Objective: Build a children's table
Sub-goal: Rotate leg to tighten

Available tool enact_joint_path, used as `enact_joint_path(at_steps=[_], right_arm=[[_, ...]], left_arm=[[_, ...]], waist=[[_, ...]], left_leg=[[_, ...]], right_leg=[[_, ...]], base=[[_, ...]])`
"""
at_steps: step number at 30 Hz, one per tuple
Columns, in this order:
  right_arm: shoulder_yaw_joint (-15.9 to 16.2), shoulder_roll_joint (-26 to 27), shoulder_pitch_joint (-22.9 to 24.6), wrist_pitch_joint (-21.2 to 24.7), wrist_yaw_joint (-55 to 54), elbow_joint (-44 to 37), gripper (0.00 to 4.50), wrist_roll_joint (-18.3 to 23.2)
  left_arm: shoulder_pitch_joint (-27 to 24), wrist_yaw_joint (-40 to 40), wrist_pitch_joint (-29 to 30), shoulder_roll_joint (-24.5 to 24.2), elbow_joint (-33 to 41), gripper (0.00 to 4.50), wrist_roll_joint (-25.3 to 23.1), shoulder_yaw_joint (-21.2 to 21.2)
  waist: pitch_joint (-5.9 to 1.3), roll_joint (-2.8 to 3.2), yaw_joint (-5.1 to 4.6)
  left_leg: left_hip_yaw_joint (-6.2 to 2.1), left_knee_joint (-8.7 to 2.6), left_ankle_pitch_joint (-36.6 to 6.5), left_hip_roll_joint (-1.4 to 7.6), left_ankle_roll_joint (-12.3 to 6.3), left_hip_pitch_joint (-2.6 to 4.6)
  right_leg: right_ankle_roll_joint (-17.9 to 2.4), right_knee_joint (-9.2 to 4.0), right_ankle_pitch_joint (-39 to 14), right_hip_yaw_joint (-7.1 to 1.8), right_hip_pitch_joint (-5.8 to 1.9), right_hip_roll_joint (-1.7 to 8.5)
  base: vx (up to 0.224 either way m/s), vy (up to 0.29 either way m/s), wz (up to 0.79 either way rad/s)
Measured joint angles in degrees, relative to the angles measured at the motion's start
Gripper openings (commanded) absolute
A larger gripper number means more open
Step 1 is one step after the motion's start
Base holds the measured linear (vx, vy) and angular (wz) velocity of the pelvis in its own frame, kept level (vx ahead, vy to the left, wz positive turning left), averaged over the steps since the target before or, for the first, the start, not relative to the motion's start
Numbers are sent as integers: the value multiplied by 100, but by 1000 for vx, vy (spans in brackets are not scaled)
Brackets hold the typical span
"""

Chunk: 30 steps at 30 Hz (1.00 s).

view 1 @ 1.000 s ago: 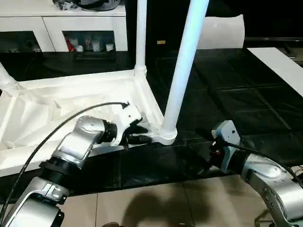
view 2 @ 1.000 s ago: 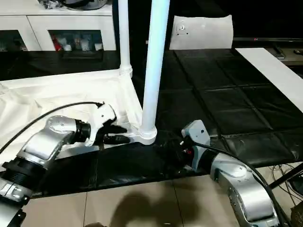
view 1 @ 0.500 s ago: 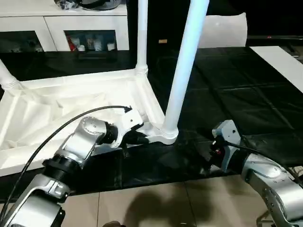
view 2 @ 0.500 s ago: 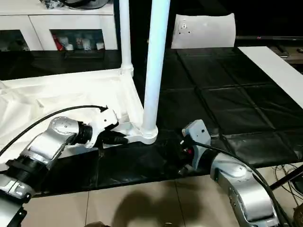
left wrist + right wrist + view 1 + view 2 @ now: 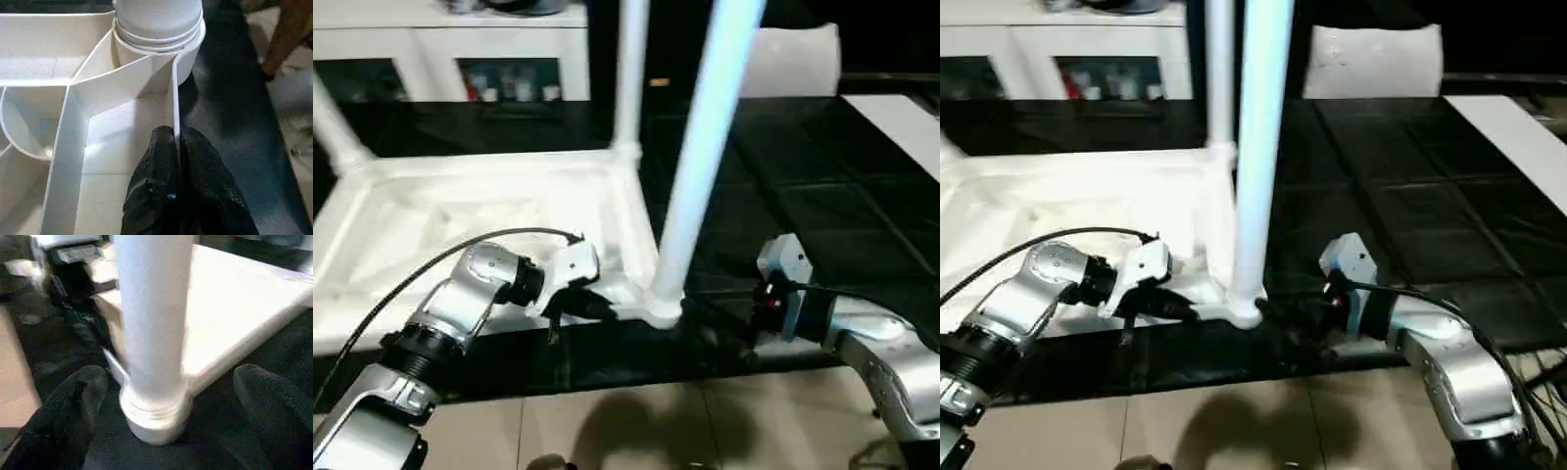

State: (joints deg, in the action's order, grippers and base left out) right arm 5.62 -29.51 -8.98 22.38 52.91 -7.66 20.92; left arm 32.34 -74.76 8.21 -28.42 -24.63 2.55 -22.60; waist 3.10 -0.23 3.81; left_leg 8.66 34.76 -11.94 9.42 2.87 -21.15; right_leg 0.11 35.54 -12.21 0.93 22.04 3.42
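The tabletop (image 5: 499,201) is lying underside up, a leg (image 5: 700,166) standing in its near corner socket (image 5: 159,41). The left gripper (image 5: 175,147) is pinching the rim at the socket's nine o'clock. The right gripper (image 5: 168,387) is spread around the leg's base, top cut off.

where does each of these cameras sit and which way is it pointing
Left and right eye views: on the head, looking forward and down over both silver forearms at the upturned tabletop.
Left wrist view: along the left end effector, shut on the tabletop's rim near the nearest leg.
Right wrist view: between the open right end effector fingers at that leg.
All views share that leg's corner socket.
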Motion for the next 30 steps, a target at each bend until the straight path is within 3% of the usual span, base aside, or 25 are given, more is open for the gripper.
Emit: enact_joint_path(at_steps=[6, 10, 14, 25, 30], right_arm=[[363, -47, -558, -76, 950, 655, 384, 79], [593, -44, -750, -178, 1360, 954, 340, 90], [826, -47, -902, -279, 1706, 1252, 302, 31], [959, -51, -1155, -448, 2124, 1716, 216, -94], [955, -41, -1157, -471, 2125, 1743, 202, -98]], left_arm=[[18, -304, -404, -47, -32, 0, -52, -155], [66, -500, -554, -36, -32, 0, -79, -273], [123, -632, -589, -37, -32, 0, -114, -325], [169, -734, -861, -13, -163, 0, -173, -371], [194, -719, -790, 46, -216, 0, -172, -358]], waist=[[12, -26, 33], [14, -36, 127], [19, -47, 145], [21, -55, 157], [20, -53, 161]], left_leg=[[21, 14, 8, 4, -12, 3], [40, 16, 11, 18, -15, 3], [52, 16, 12, 22, -16, 3], [90, 18, 26, 45, -29, 8], [96, 19, 25, 45, -25, 8]], right_leg=[[-4, 17, 3, -2, -2, 11], [-4, 21, 3, -2, -1, 12], [-4, 22, 3, -2, 0, 13], [-4, 32, 3, -2, 2, 15], [-4, 35, 3, -2, 2, 20]], base=[[0, 0, 0], [0, 0, 0], [0, 0, 0], [0, 0, 0], [0, 0, 0]])
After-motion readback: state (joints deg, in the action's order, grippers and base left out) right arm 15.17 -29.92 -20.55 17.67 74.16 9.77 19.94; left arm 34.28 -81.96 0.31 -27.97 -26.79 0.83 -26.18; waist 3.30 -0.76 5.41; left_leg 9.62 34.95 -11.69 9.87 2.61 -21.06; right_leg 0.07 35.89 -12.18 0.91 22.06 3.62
